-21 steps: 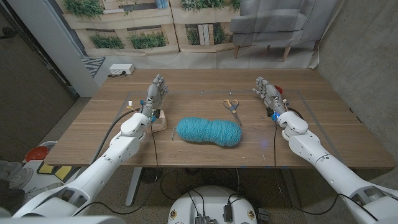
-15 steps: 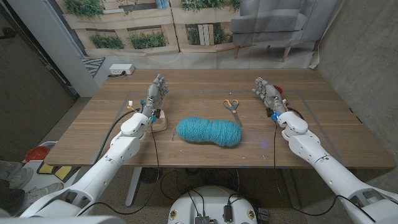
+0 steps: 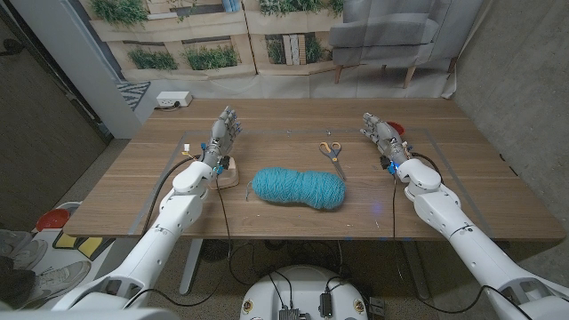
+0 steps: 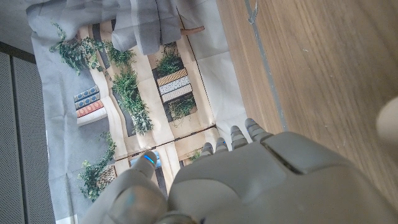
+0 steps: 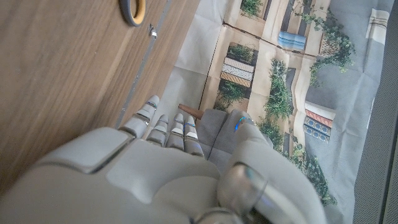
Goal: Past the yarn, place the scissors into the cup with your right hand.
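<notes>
while both arms reached in over the wooden table (image 3: 462, 178), nothing was held by either. one table was present, bearing one skein of teal yarn (image 3: 298, 188), oblong and lying on its side at the middle, nearer the robot than the scissors. the left hand (image 3: 222, 138) stood raised at the table's left, fingers spread and empty, just above one small round wooden item (image 3: 229, 172) whose nature could not be determined. the right hand (image 3: 382, 138) stood likewise at the right, fingers apart and empty, with something red (image 3: 396, 128) partly hidden just behind it. one pair of scissors (image 3: 332, 151) lay flat beyond the yarn, between the two hands and nearer the right one: yellow-orange handle loops pointing away from the robot, closed metal blades pointing towards the yarn, apart from it. in the right wrist view one such handle loop (image 5: 132, 10) appeared on the wood.
</notes>
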Available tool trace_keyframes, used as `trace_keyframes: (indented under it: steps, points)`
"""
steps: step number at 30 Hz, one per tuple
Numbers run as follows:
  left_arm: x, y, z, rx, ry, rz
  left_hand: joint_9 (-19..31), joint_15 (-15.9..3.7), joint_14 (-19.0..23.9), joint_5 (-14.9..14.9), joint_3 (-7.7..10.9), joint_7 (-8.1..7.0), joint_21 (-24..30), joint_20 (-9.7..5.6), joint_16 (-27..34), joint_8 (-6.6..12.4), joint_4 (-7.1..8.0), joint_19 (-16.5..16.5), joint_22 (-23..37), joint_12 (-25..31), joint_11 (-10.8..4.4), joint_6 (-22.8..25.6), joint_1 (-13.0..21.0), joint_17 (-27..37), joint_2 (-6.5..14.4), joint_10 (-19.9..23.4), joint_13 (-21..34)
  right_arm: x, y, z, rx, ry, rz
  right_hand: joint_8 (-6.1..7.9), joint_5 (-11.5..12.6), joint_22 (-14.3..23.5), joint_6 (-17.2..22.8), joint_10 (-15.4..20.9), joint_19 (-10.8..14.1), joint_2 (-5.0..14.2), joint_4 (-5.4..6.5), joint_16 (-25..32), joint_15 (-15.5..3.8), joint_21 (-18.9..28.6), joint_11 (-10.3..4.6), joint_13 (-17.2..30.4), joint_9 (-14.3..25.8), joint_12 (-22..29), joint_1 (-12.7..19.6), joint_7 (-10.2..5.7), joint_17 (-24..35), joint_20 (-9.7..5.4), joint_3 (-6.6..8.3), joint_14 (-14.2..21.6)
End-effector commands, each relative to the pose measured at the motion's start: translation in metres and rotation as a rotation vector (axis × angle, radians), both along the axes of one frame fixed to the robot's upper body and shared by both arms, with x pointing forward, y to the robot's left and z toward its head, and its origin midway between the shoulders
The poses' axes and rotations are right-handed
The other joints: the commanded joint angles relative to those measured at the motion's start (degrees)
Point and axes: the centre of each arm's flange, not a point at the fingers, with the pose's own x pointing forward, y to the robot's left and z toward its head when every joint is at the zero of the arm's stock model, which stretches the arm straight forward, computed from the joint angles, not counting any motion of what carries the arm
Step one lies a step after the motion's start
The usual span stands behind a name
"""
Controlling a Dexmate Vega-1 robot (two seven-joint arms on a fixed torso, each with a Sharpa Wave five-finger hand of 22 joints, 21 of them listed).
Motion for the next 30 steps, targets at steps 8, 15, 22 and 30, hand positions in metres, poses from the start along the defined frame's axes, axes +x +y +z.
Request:
trace_keyframes:
  steps: [8,15,22,30]
  points:
    - [0.0,0.003,-0.003,-0.001,0.005,0.001,0.19,0.38,-10.04,0.37,0.14,0.41,0.26,0.19,0.34,0.44,0.03,-4.67,0.06,0.39,0.44,-6.74,-0.09,0.26,0.26,-8.66,0.3,-0.011,0.007,0.006,-0.14,-0.01,-0.092,0.22,0.06,0.17,0.63,0.69,0.55,-0.2,-0.64,0.25,0.11,0.14,0.12,0.17,0.18,0.32,0.96,-0.22,0.16,0.07,0.04,0.24]
    - [0.0,0.003,-0.003,-0.002,0.005,0.0,0.2,0.45,-10.02,0.37,0.09,0.43,0.23,0.27,0.35,0.45,0.03,-4.69,0.06,0.41,0.49,-6.63,-0.1,0.25,0.26,-8.67,0.32,-0.017,0.011,0.011,-0.196,-0.023,-0.125,0.26,0.04,0.18,0.78,0.76,0.59,-0.18,-0.86,0.26,0.06,0.14,0.17,0.17,0.19,0.33,1.19,-0.29,0.17,0.11,0.07,0.3]
    - [0.002,0.002,-0.003,-0.001,0.008,-0.003,0.2,0.49,-9.96,0.38,0.04,0.57,0.22,0.29,0.38,0.49,0.03,-4.65,0.06,0.46,0.46,-6.45,-0.09,0.25,0.24,-8.57,0.33,-0.022,0.015,0.015,-0.25,-0.03,-0.163,0.3,0.01,0.18,0.94,1.0,0.77,-0.18,-1.11,0.31,-0.01,0.18,0.03,0.18,0.19,0.39,1.45,-0.37,0.18,0.06,0.08,0.5]
    - [0.002,0.002,-0.003,-0.001,0.01,-0.005,0.21,0.51,-9.95,0.38,-0.01,0.62,0.2,0.36,0.39,0.55,0.03,-4.65,0.06,0.49,0.6,-6.21,-0.09,0.25,0.24,-8.54,0.34,-0.025,0.019,0.016,-0.297,-0.03,-0.197,0.43,-0.02,0.18,1.37,1.19,1.0,-0.18,-1.44,0.41,-0.18,0.24,-0.06,0.18,0.2,0.42,1.83,-0.53,0.17,0.04,0.14,0.92]
